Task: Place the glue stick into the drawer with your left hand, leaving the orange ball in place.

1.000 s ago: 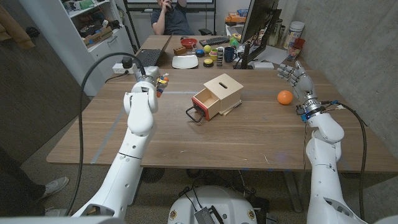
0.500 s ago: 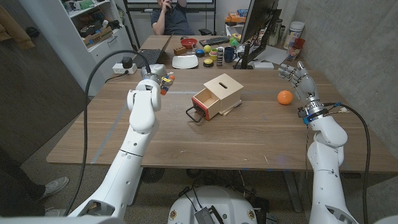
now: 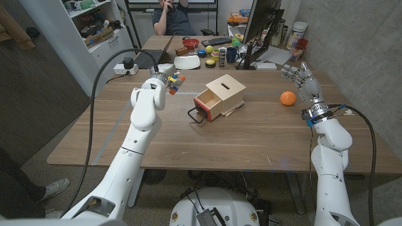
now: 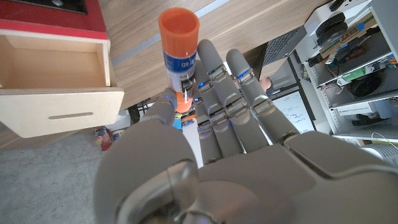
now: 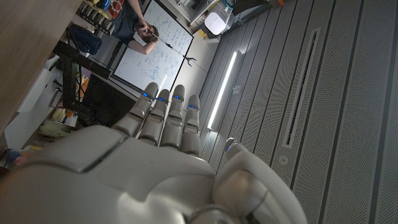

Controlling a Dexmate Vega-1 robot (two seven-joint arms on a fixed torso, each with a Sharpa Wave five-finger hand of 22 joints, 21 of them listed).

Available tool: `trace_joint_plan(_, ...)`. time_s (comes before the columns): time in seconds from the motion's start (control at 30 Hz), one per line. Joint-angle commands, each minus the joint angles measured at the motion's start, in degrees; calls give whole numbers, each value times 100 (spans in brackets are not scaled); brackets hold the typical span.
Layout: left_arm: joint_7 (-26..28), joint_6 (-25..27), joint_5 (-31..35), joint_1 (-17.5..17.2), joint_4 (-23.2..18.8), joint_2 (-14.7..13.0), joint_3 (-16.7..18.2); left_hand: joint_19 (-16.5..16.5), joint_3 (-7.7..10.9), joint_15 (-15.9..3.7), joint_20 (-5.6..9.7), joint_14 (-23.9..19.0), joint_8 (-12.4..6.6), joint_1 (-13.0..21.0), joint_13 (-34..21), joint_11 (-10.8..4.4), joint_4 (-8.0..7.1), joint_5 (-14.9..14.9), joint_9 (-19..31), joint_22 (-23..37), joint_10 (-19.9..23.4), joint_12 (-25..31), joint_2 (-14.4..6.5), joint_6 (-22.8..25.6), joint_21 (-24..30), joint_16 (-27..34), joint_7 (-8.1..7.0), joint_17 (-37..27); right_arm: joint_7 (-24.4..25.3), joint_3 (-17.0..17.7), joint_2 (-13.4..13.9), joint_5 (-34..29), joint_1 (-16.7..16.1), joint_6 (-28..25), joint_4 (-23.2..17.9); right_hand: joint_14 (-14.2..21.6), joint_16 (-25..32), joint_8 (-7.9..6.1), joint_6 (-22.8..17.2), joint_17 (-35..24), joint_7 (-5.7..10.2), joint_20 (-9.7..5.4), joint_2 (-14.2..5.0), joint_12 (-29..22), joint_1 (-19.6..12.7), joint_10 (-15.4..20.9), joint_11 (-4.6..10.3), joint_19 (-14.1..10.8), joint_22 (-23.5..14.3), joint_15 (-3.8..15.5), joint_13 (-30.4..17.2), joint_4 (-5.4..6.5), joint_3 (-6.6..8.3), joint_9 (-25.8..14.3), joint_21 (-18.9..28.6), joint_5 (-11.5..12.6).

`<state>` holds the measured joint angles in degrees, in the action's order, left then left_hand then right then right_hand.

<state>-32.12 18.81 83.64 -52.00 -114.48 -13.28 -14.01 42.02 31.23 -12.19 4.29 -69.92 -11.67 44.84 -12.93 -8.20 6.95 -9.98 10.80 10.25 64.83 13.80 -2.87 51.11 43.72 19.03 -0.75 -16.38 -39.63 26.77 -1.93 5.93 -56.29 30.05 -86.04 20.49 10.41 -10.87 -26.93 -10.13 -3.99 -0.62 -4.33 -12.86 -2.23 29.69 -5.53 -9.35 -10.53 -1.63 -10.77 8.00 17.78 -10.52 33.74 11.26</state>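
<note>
My left hand (image 3: 167, 80) is raised over the table to the left of the wooden box and grips the glue stick (image 3: 176, 83). The left wrist view shows the glue stick (image 4: 178, 57), orange-capped with a blue and white label, pinched between thumb and fingers of the left hand (image 4: 211, 124). The wooden box (image 3: 222, 93) has a red-fronted drawer (image 3: 206, 104) pulled open; its inside (image 4: 53, 62) looks bare. The orange ball (image 3: 287, 98) lies on the table right of the box. My right hand (image 3: 300, 78) is lifted behind the ball, fingers spread, holding nothing.
A black wire handle (image 3: 195, 115) lies in front of the drawer. The far table edge carries a white bowl (image 3: 186, 62), cups, small toys, a keyboard and a monitor (image 3: 259, 25). A person (image 3: 171, 17) sits behind the table.
My left hand has carried the glue stick to the right, closer to the open drawer. The right hand, ball and box have stayed put.
</note>
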Motion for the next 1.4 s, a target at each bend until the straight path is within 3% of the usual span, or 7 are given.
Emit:
trace_joint_plan(0.03, 85, -330, -497, 55, 6, -162, -29, -42, 49, -76, 327, -10, -3, 191, -29, -298, -5, -37, 13, 29, 296, 13, -97, 679, 62, -39, 243, -25, 28, -31, 22, 21, 1, 45, 37, 27, 52, -53, -34, -18, -9, -7, 38, -31, 17, 47, 0, -1, -9, -9, -23, 4, -30, -33, -9, 40)
trace_joint_plan(0.67, 84, -544, -699, 31, -97, -277, -133, -36, 66, -82, 363, -37, 2, 199, -29, -319, -6, -37, 12, 31, 325, 8, -82, 696, 85, -56, 221, -44, 10, -13, 16, 120, -84, 144, -37, 34, 46, -49, -41, -18, -13, -17, 41, -28, 26, 53, -15, 6, -10, -12, -24, 6, -50, -34, -38, 44)
trace_joint_plan(1.17, -101, -326, -335, 87, -67, -134, -351, -40, 76, -80, 371, -33, 13, 202, -34, -309, -7, -37, 13, 32, 303, -11, -61, 681, 102, -83, 216, -57, -61, -15, 18, 227, -183, 126, -163, 38, 43, -43, -38, -18, -15, -30, 39, -23, 29, 49, -5, 6, -11, -7, -24, 7, -63, -34, -59, 47)
trace_joint_plan(1.3, -77, -411, -407, 106, -35, -135, -385, -40, 76, -81, 369, -32, 19, 200, -35, -318, -7, -37, 13, 32, 303, -13, -51, 669, 106, -90, 244, -59, -59, -10, 4, 244, -220, 133, -215, 42, 43, -41, -34, -18, -18, -32, 40, -20, 31, 43, -18, 4, -11, -9, -24, 7, -68, -34, -64, 48)
trace_joint_plan(1.4, 46, -794, -766, 115, -22, -290, -327, -40, 75, -82, 371, -30, 20, 199, -36, -319, -7, -37, 13, 32, 303, -13, -46, 668, 107, -93, 247, -60, -56, 5, 0, 262, -254, 133, -253, 47, 44, -43, -40, -18, -16, -30, 40, -23, 32, 54, -16, -3, -11, -6, -24, 7, -71, -34, -66, 48)
